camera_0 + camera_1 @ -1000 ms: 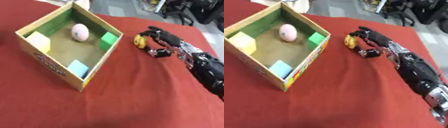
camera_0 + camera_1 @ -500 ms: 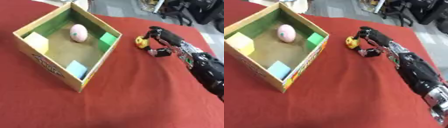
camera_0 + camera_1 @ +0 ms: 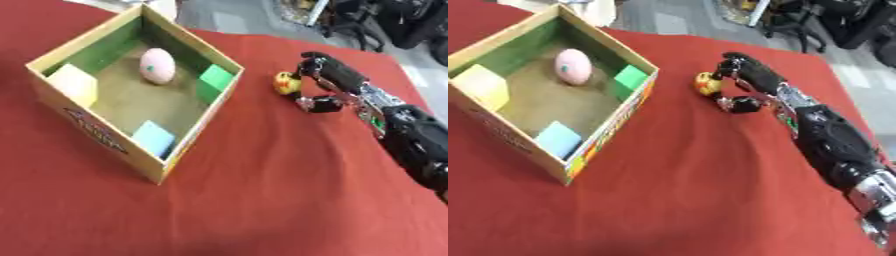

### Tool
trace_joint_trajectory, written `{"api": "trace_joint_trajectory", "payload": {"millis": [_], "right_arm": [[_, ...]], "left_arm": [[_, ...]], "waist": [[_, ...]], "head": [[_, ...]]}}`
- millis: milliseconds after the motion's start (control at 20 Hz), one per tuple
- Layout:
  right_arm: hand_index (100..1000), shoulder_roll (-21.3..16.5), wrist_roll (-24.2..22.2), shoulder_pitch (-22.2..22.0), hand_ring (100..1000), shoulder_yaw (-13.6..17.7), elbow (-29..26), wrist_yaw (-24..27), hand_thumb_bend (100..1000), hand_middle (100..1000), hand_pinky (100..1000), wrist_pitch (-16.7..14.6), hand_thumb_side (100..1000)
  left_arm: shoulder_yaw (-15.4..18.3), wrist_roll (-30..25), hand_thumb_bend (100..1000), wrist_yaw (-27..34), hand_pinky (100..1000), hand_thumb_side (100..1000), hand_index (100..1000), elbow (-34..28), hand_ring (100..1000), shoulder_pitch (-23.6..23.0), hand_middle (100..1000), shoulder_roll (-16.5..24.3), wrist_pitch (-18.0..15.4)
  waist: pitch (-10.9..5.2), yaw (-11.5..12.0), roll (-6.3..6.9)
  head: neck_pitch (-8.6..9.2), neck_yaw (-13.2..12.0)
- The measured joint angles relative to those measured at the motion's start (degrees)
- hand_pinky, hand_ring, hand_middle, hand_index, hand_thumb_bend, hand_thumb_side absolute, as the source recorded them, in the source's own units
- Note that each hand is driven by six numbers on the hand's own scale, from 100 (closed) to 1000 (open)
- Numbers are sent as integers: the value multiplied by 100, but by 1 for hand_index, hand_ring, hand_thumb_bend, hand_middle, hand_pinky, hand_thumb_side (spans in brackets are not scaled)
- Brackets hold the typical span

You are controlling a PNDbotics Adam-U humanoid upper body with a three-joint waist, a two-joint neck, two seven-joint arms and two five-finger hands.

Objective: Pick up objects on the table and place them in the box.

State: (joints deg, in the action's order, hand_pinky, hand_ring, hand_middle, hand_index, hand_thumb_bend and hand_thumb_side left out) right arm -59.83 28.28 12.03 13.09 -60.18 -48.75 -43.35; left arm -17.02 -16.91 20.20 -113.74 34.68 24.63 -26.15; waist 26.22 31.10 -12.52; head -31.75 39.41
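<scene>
My right hand [image 3: 325, 82] is out over the red tabletop [image 3: 262, 190], fingers curled around a small yellow toy [image 3: 286, 83] with red on it, thumb below it. Toy sits at my fingertips, on the box side of the hand. Box [image 3: 166, 162] is well off to my hand's left, open top. Inside it: pink egg [image 3: 157, 65], green block [image 3: 215, 78], yellow block [image 3: 73, 84], light blue block [image 3: 154, 137].
</scene>
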Motion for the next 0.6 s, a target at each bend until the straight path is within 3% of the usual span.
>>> {"api": "trace_joint_trajectory", "payload": {"millis": [300,450,500,600], "right_arm": [[593,-10,-2,-15,100,-13,-402,478,100,437,890,-2,260],[590,-64,-156,10,100,-44,-739,960,100,435,887,-156,280],[589,-87,-230,15,100,-45,-855,1160,100,435,882,-230,335],[588,-116,-403,68,100,-44,-1081,1604,100,435,883,-403,305]], "left_arm": [[1,12,100,44,836,591,789,0,820,-39,790,0,17],[2,18,100,67,836,591,789,0,820,-50,790,0,26],[2,20,100,76,836,591,789,0,820,-57,790,0,28],[4,23,100,99,836,591,789,0,820,-80,789,0,31]], "waist": [[-1,-13,0],[-11,-43,0],[-20,-46,0],[-61,-53,2]], "head": [[-50,-2],[-92,-2],[-97,-2],[-114,-2]]}}
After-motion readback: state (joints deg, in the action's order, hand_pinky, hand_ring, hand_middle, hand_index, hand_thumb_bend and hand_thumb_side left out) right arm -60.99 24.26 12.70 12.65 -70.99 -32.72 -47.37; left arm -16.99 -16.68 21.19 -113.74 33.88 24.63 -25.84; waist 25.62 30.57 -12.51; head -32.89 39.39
